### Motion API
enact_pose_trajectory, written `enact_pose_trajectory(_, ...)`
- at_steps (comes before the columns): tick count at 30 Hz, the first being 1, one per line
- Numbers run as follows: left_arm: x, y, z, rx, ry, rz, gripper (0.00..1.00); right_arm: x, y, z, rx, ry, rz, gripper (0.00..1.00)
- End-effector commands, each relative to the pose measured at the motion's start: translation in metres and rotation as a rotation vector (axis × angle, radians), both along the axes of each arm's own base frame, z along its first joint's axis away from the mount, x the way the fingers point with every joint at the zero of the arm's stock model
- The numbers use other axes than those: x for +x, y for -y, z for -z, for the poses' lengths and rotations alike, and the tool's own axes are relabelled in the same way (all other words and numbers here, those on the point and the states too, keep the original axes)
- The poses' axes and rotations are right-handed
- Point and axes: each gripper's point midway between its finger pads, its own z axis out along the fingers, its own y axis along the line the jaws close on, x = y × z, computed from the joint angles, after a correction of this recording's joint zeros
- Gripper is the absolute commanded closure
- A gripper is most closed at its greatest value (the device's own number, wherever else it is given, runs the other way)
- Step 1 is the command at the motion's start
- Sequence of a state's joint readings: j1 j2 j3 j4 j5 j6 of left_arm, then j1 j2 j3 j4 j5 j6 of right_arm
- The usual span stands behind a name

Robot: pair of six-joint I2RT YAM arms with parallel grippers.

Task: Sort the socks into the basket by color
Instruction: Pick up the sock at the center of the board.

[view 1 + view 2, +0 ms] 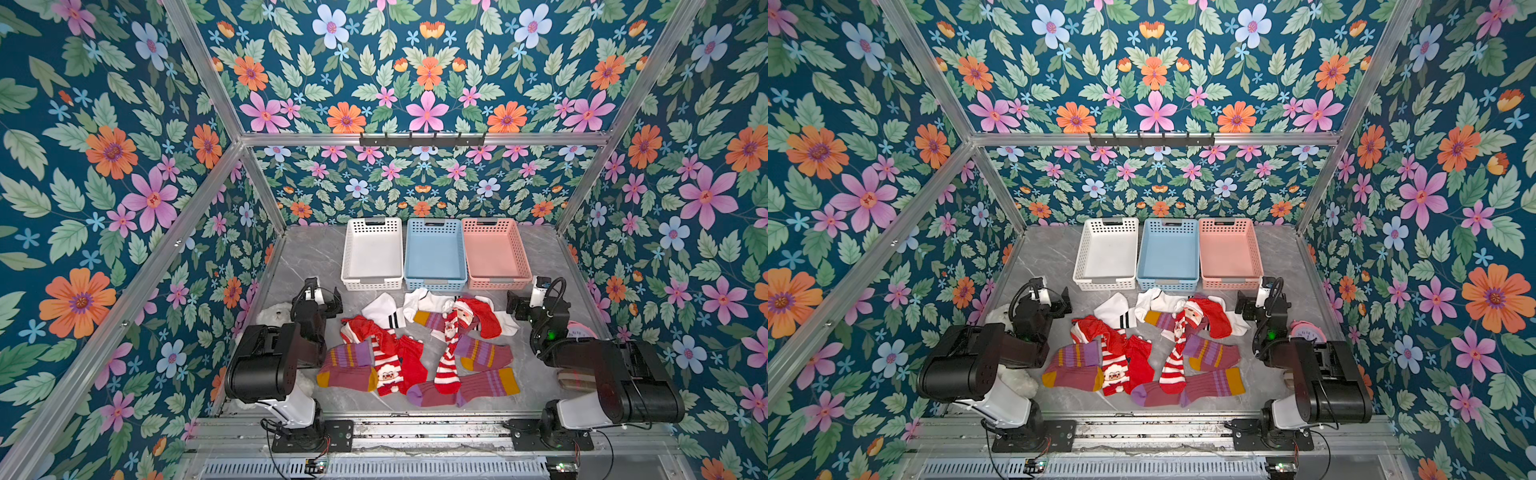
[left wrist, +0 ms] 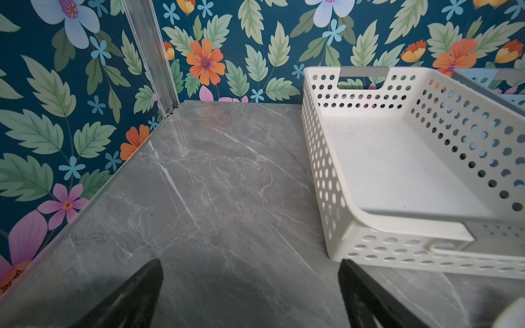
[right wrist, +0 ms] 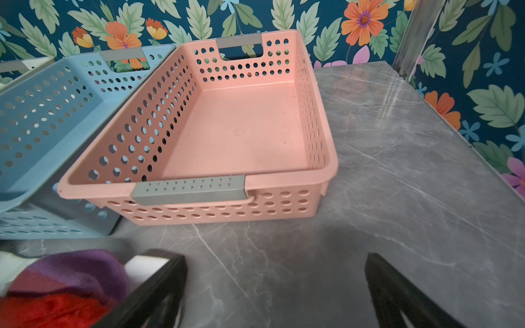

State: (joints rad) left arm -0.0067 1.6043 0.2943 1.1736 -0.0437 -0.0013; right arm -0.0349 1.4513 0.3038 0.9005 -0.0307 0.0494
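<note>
About a dozen socks [image 1: 424,345] are lying in a loose, overlapping heap on the near half of the grey tabletop [image 1: 307,257]. White striped ones are lying toward the far side, with red Santa-patterned and maroon ribbed ones nearer the front.

The heap is being flanked by both arms. The left pincer [image 2: 250,264] is being held just off its left edge and the right pincer [image 3: 272,258] just off its right edge, each near the pile's far corners. Nothing is being gripped: both pincers are standing spread wide, and only bare marble is being shown between their fingers in the wrist views. In the right wrist view a purple and red sock bundle [image 3: 65,284] is being seen just beside one finger, outside the jaws.

Beyond the socks, three baskets are standing side by side by the far wall: a white basket [image 1: 376,228], a blue basket [image 1: 434,230] and a pink basket [image 1: 486,228], all showing bare floors.

A white teddy bear [image 1: 272,313] is being partly hidden behind the left arm. A pink clock [image 1: 579,330] and a beige plaid item [image 1: 573,380] are lying by the right arm.
</note>
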Motion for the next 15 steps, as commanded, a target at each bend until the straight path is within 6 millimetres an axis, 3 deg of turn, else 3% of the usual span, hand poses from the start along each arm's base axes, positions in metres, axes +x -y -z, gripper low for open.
enact_pose_trajectory(1, 0.002, -0.001, -0.007, -0.001, 0.029, -0.008, 0.01, 0.002, 0.004, -0.004, -0.001, 0.012, 0.021, 0.01)
enact_pose_trajectory(4, 0.004, -0.005, -0.013, 0.012, 0.042, -0.043, 0.01, 0.004, 0.0, -0.011, -0.017, 0.009, 0.007, 0.01)
enact_pose_trajectory(8, 0.012, -0.006, -0.034, 0.025, -0.019, -0.072, 0.01, 0.002, 0.0, -0.038, -0.072, -0.018, 0.057, 0.01)
enact_pose_trajectory(10, 0.007, -0.003, -0.066, 0.018, 0.041, -0.084, 0.01, -0.003, 0.0, -0.065, -0.084, 0.047, 0.104, 0.01)
enact_pose_trajectory(15, -0.002, 0.02, -0.131, -0.035, 0.015, -0.119, 0.01, -0.023, -0.029, -0.151, 0.122, 0.107, -0.004, 0.01)
